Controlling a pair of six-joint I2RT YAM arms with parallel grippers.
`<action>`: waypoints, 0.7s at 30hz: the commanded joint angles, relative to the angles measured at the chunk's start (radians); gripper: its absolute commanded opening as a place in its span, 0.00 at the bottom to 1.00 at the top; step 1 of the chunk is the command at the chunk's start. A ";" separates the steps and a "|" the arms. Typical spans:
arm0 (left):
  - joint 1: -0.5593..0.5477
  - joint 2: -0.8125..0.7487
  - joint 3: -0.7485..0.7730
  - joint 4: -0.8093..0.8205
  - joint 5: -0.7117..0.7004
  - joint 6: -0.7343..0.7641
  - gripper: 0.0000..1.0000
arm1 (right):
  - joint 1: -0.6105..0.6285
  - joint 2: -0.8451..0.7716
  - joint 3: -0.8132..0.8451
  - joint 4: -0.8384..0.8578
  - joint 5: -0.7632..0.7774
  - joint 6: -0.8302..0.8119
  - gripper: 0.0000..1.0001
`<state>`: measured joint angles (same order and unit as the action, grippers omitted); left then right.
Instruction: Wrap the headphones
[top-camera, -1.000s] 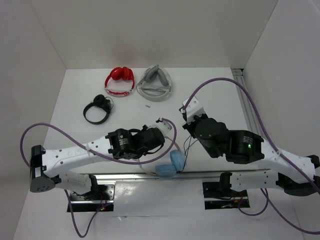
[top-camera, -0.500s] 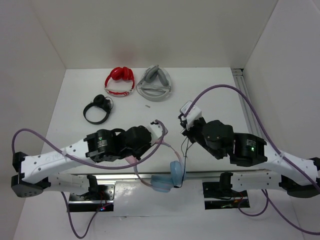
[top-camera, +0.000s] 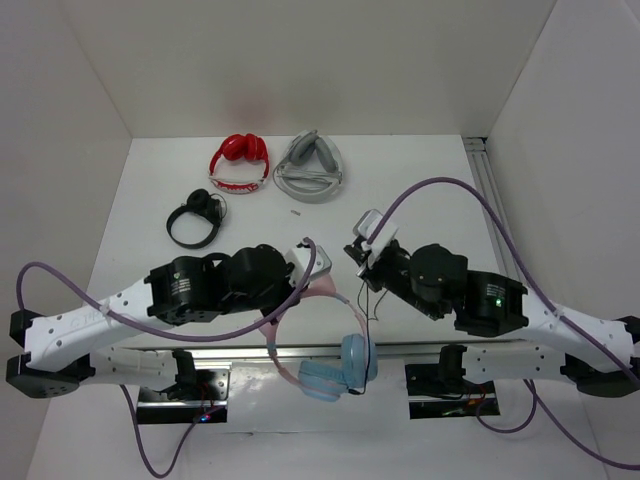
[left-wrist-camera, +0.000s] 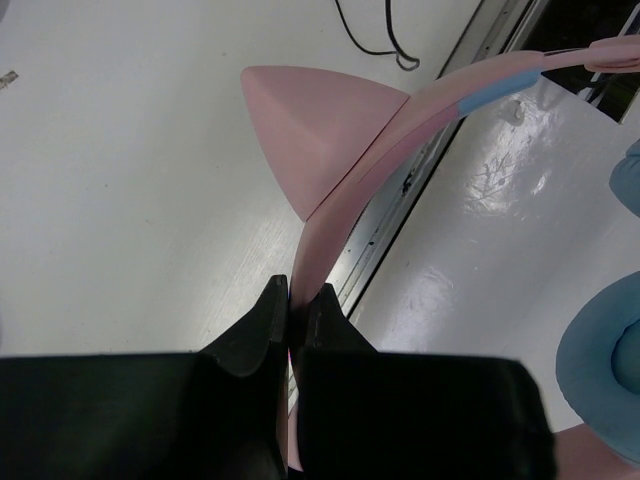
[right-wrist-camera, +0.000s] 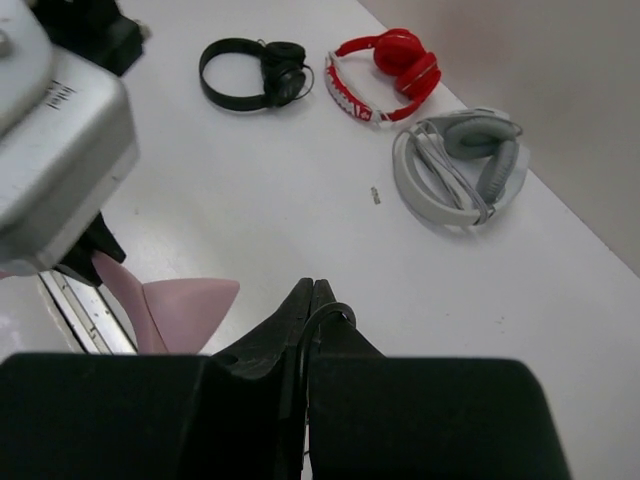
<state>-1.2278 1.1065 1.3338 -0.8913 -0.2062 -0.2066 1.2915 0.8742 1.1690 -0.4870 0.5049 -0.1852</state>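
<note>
The headphones have light blue ear cups (top-camera: 335, 370) hanging over the near rail and a pink cat-eared headband (top-camera: 305, 310). My left gripper (top-camera: 298, 292) is shut on the headband (left-wrist-camera: 340, 190), just below a pink ear (left-wrist-camera: 315, 125), and holds it off the table. Two blue cups show at the right of the left wrist view. My right gripper (top-camera: 364, 264) is shut on the thin black cable (right-wrist-camera: 338, 314), which loops over its fingertips and trails down (top-camera: 372, 300) to the cups. A pink ear (right-wrist-camera: 175, 305) shows left of my right gripper (right-wrist-camera: 312, 290).
Red-and-white headphones (top-camera: 240, 162), grey headphones (top-camera: 312, 168) and black headphones (top-camera: 196, 218) lie at the back of the table. A small scrap (top-camera: 296, 211) lies mid-table. A metal rail (top-camera: 430, 352) runs along the near edge. White walls stand on three sides.
My left arm has lifted the headphones higher; the ear cups now hang past the rail. My right gripper has shifted slightly left, still on the cable.
</note>
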 joint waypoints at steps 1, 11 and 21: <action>-0.007 0.004 0.041 0.051 0.047 0.004 0.00 | 0.002 -0.033 -0.026 0.129 -0.083 -0.037 0.00; -0.007 0.024 0.008 0.071 0.042 0.004 0.00 | 0.002 -0.077 -0.020 0.176 -0.238 -0.017 0.00; -0.007 -0.046 0.141 -0.197 -0.644 -0.373 0.00 | 0.002 0.063 0.213 -0.149 -0.500 0.012 0.00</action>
<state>-1.2335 1.1187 1.3525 -0.9924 -0.5480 -0.3477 1.2915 0.9054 1.3022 -0.5167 0.1131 -0.1944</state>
